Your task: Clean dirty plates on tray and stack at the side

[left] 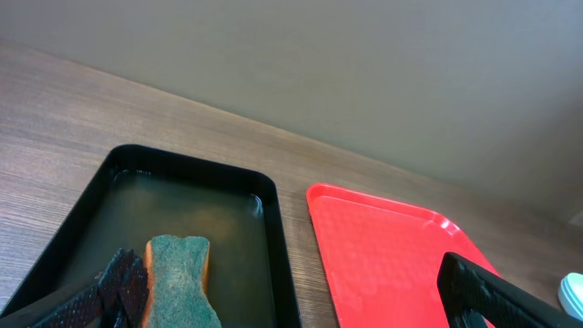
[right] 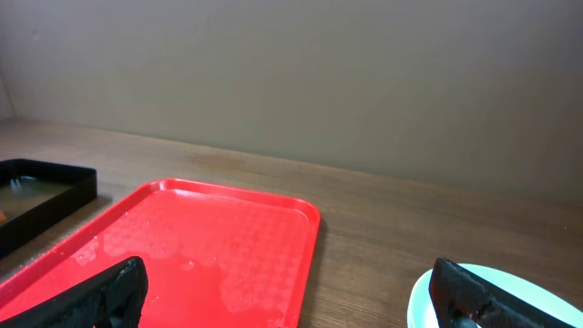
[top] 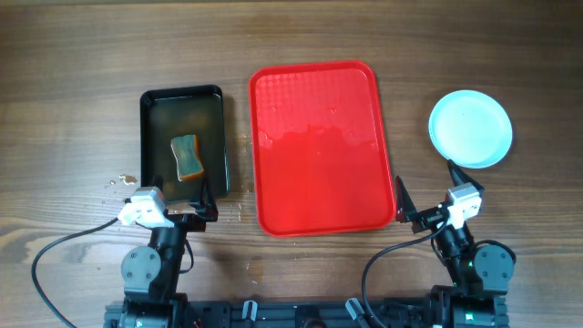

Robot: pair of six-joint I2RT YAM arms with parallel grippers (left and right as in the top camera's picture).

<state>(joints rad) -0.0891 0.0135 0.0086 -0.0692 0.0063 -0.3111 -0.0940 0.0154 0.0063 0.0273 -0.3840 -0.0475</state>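
Plates (top: 470, 128) look stacked upper right, off the wet red tray (top: 321, 146); job seemingly done, my left hand (left: 287, 282) and right hand (right: 291, 296) rest apart, empty.

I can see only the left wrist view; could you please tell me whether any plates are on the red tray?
Observer: No, the red tray holds no plates at all.
Operator: Thank you. Where is a plate, then?
Observer: One pale-blue plate lies on the table to the right of the tray, apart from it. From above I cannot tell whether others lie under it.
Operator: And is the right tool holding anything?
Observer: No, the right tool is open and empty, between the tray's near right corner and the plate.
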